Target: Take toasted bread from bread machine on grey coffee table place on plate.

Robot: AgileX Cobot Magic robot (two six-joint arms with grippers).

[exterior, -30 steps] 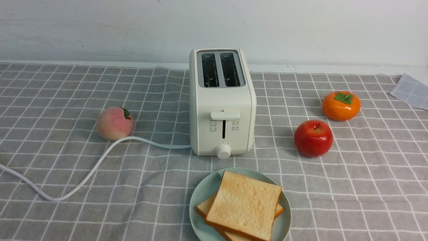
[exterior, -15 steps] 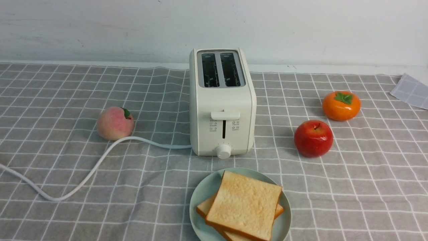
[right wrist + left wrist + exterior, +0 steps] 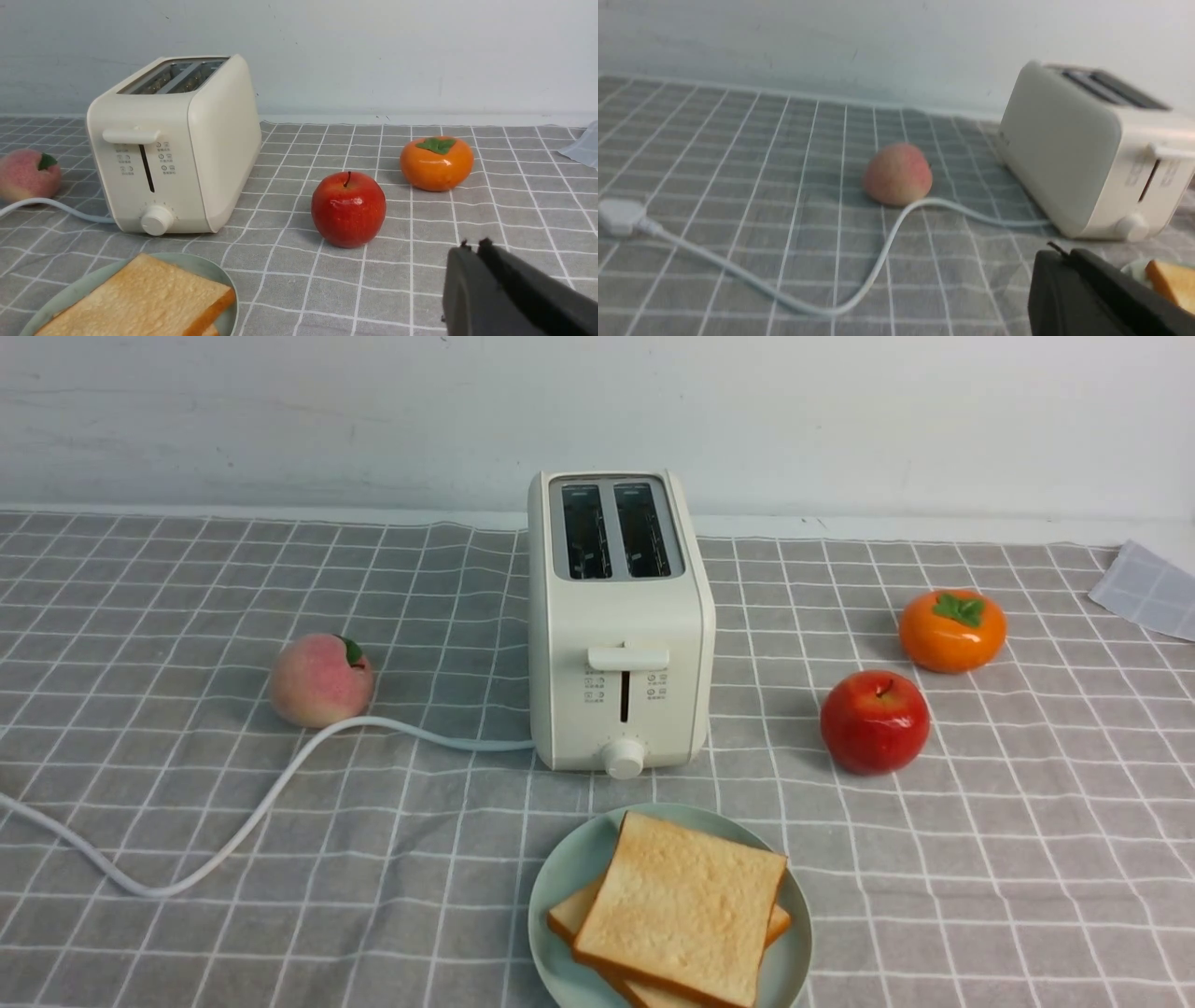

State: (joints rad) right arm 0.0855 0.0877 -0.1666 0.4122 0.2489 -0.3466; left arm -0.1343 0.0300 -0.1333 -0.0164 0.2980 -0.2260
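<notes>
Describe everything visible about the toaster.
The toaster is a cream-white, smooth plastic-looking box with rounded corners, standing upright on the grey checked tablecloth behind the plate. Both top slots are empty. Its front carries a lever raised, small icons and a round knob. A white cord leaves its left side.

The front view looked forward and down over the grey coffee table [image 3: 187,933]; both wrist views sat low near its front edge, facing the back wall. All three shared the bread machine [image 3: 621,635] [image 3: 1069,154] [image 3: 177,144]
</notes>
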